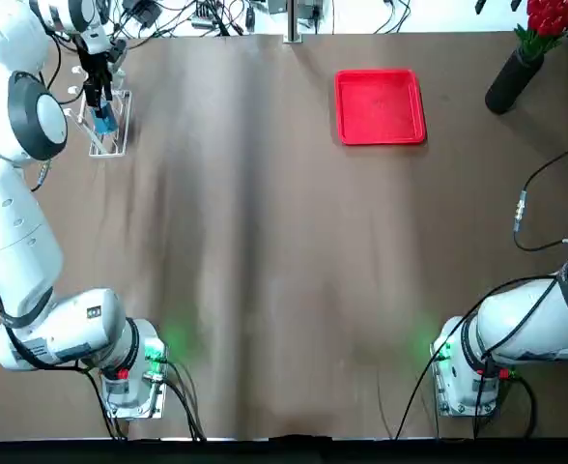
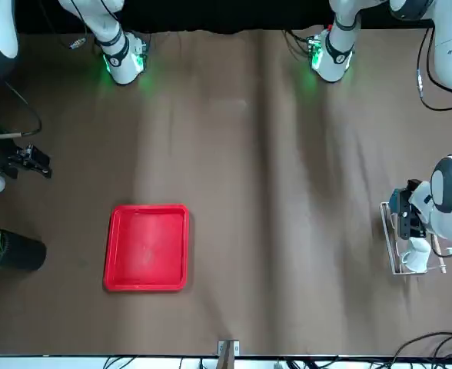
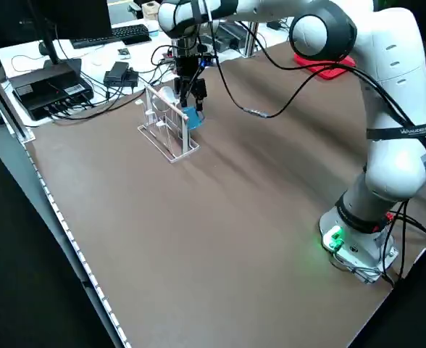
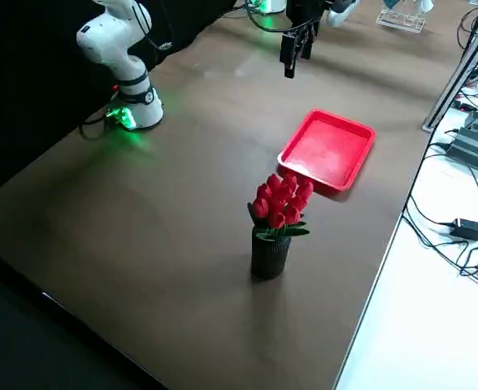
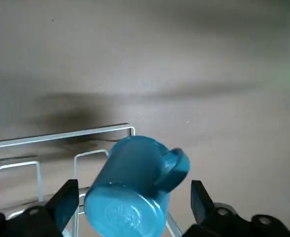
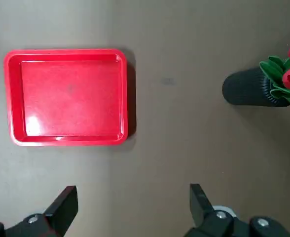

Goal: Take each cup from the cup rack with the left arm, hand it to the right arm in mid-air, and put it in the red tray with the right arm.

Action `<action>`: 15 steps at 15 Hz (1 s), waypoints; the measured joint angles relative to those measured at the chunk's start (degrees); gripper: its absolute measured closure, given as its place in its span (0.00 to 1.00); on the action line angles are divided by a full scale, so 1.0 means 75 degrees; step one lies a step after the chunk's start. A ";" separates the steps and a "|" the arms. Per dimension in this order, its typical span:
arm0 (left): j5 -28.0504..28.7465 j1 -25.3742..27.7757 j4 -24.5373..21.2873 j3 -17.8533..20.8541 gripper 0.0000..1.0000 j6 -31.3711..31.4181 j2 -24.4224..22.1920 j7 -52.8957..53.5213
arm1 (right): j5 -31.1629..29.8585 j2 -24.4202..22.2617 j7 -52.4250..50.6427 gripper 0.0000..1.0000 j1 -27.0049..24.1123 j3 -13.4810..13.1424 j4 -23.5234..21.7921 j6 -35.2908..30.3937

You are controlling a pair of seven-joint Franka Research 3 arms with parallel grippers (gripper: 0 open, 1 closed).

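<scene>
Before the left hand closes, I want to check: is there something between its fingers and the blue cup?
Nothing visible. The left hand is open astride the blue cup on the cup rack.

Items counted on the table [image 1: 284, 290]:

Cups: two. One blue cup [image 5: 132, 192] and one white cup [image 2: 416, 254], both at the cup rack.

Cup rack [image 1: 110, 130]: one, near the far left corner.

Red tray [image 1: 380, 106]: one, toward the far edge, holding nothing.

Vase of red flowers [image 4: 273, 227]: one, at the far right corner.

Robot arms: two, one gripper each, the left gripper [image 5: 134, 197] and right gripper [image 6: 133, 205].
</scene>
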 joint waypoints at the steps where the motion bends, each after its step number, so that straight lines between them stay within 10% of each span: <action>1: 0.0053 0.0006 0.0011 0.0000 0.00 -0.0029 -0.0008 0.0034 | 0.0000 0.0000 0.0000 0.00 0.0000 0.0000 0.0000 0.0002; 15: 0.0658 -0.0057 0.0030 -0.0050 0.00 -0.0159 0.0006 0.0112 | 0.0000 0.0000 0.0000 0.00 -0.0001 -0.0002 0.0000 0.0002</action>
